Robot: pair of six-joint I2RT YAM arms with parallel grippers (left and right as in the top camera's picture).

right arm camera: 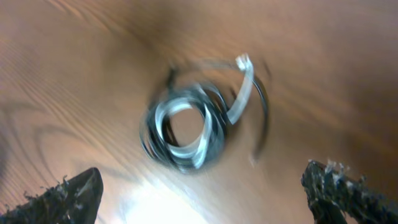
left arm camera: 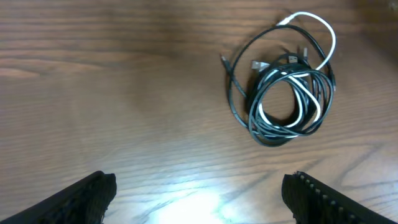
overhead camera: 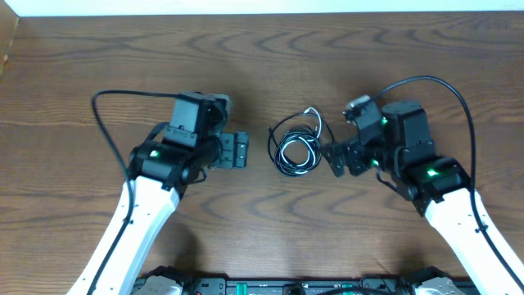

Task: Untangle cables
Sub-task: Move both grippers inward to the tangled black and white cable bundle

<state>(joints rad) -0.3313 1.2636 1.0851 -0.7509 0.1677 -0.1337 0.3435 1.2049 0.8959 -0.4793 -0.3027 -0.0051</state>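
A coiled tangle of black and white cables (overhead camera: 296, 152) lies on a wooden table (overhead camera: 270, 65). The left gripper (overhead camera: 242, 150) and right gripper (overhead camera: 334, 159) flank the cables, each with fingers spread apart, holding nothing.

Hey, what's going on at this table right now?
Two robot arms are facing a small coil of thin cables, mostly black with one white, lying on the wooden table. The left hand and right hand sit on either side of the coil, both open, neither touching it. The cables are wound together in one bundle, not yet untangled.
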